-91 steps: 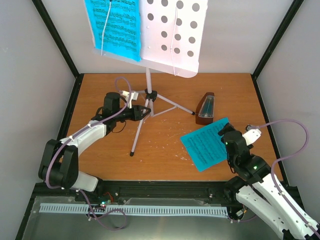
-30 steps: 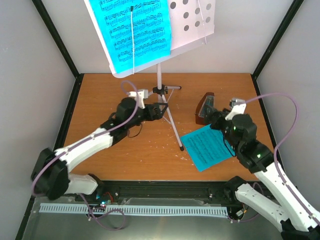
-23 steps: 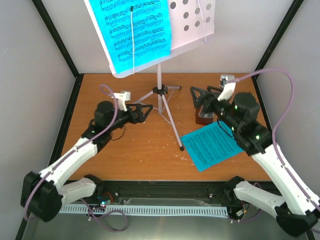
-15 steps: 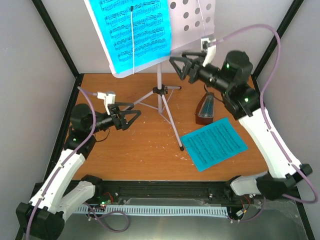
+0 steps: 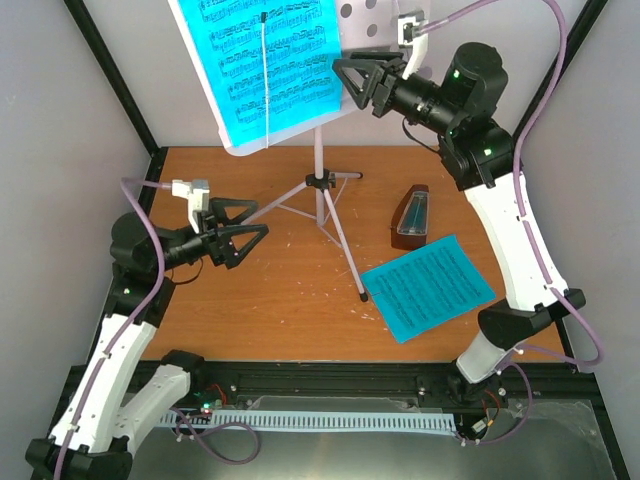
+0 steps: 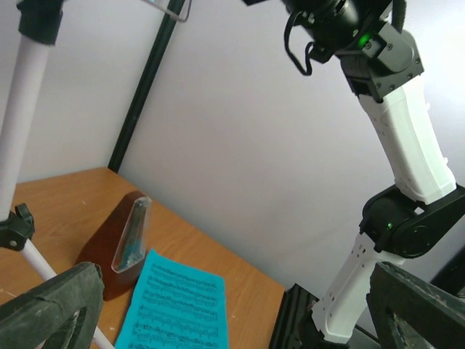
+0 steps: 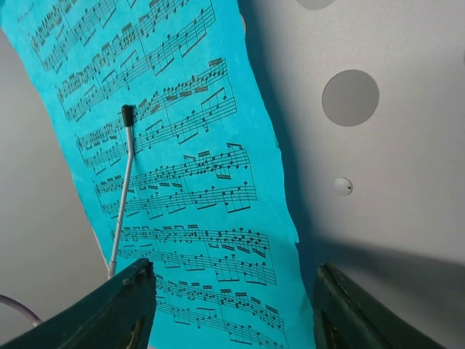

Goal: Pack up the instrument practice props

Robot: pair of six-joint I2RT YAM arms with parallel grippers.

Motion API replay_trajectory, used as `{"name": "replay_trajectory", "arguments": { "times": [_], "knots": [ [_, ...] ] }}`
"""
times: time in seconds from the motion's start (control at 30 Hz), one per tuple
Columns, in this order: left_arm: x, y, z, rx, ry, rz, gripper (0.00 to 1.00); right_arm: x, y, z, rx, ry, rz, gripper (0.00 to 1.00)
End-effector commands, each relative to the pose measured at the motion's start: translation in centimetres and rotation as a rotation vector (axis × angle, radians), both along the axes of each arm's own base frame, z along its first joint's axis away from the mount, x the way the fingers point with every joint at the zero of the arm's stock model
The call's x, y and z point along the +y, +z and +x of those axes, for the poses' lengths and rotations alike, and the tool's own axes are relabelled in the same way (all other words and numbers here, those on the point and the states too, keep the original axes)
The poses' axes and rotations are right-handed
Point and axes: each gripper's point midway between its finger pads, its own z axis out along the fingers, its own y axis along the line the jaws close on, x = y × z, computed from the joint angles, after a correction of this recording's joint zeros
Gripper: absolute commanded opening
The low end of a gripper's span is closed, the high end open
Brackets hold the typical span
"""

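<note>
Step in hand, as I read it: clearing the music stand before it can be folded. The right gripper is up at the perforated desk, jaws part-way apart and clamped on nothing. In the wrist view its 2 fingers straddle the right edge of the cyan page on the stand, where paper meets bare desk. That page sits high on the desk at the back of the cell, pinned by 1 thin retainer wire running down its left-centre. The second cyan page lies flat on the table, front right. The metronome stands upright just behind it, touching it. The left gripper is spread wide and empty, hovering left of the tripod legs and not touching them. Next move, I'd judge: bring the right jaws in on the paper's free edge only, not the desk lip. Then slide the sheet sideways out from under the wire rather than pulling straight off. The stand looks light and top-heavy, so a tug could swing or tip it; the idle left arm could brace the pole first.
</note>
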Motion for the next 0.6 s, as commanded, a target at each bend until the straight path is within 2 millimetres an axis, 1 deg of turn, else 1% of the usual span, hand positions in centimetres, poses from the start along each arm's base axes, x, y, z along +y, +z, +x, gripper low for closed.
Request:
{"name": "replay_trajectory", "arguments": {
  "times": [0.0, 0.33, 0.57],
  "knots": [
    [1.0, 2.8, -0.4, -0.059, 0.072, -0.028, 1.00, 0.2, 0.5, -0.2, 0.001, 0.028, 0.003, 0.57],
    [1.0, 3.5, -0.9, -0.082, 0.066, -0.031, 0.99, 0.8, 0.6, 0.4, 0.004, 0.053, 0.012, 0.50],
    [1.0, 4.2, -1.6, -0.109, 0.051, -0.032, 0.99, 1.0, 0.6, 0.8, 0.004, 0.048, 0.015, 0.50]
  ]
}}
